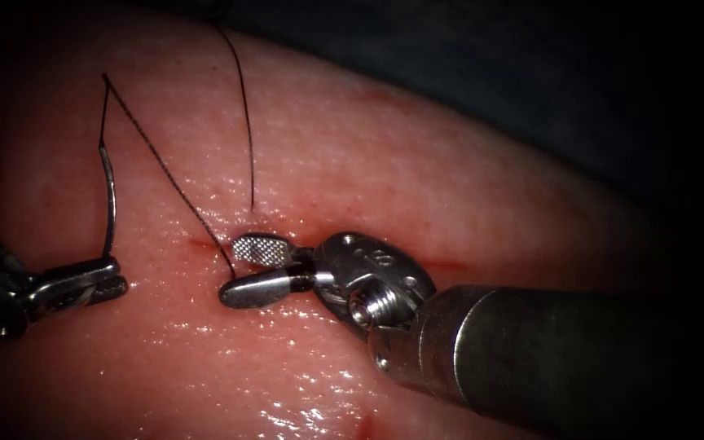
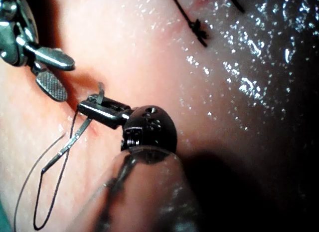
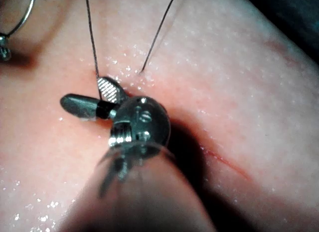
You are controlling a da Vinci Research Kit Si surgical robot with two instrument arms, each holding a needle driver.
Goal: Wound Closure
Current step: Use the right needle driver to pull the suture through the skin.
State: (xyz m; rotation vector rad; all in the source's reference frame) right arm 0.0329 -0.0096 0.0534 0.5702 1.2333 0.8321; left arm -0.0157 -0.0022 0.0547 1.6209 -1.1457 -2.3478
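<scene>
Here the left tool (image 1: 83, 283) has its fingers (image 1: 95, 277) closed on the needle (image 1: 110, 195), gripping it at its lower end, so the curve rises clear above the tissue (image 1: 450, 187) on the left side of the cut (image 1: 442, 265). The needle is out of the tissue altogether. From its upper end the thread (image 1: 165, 171) doubles back and runs down to the cut, where it enters the tissue right between the right tool's fingers (image 1: 261, 248). A second strand (image 1: 246, 122) comes down from above and ends at the tissue just beside the same spot.

The right tool (image 1: 250, 270) lies over the cut with its fingers parted, the ridged one above and the smooth one below, and holds nothing; the thread passes between them without being clamped.

The risks, as I judge them:
- If the right tool's fingers close carelessly, they may pinch tissue along with the thread, or crush and fray the strand.
- The needle is held near its end, so it may swivel in the grip under any load.
- A hard pull by the left tool could tear the thread through the cut's edge.
- The two strands lie close together and could tangle, or the wrong one could be taken.
</scene>
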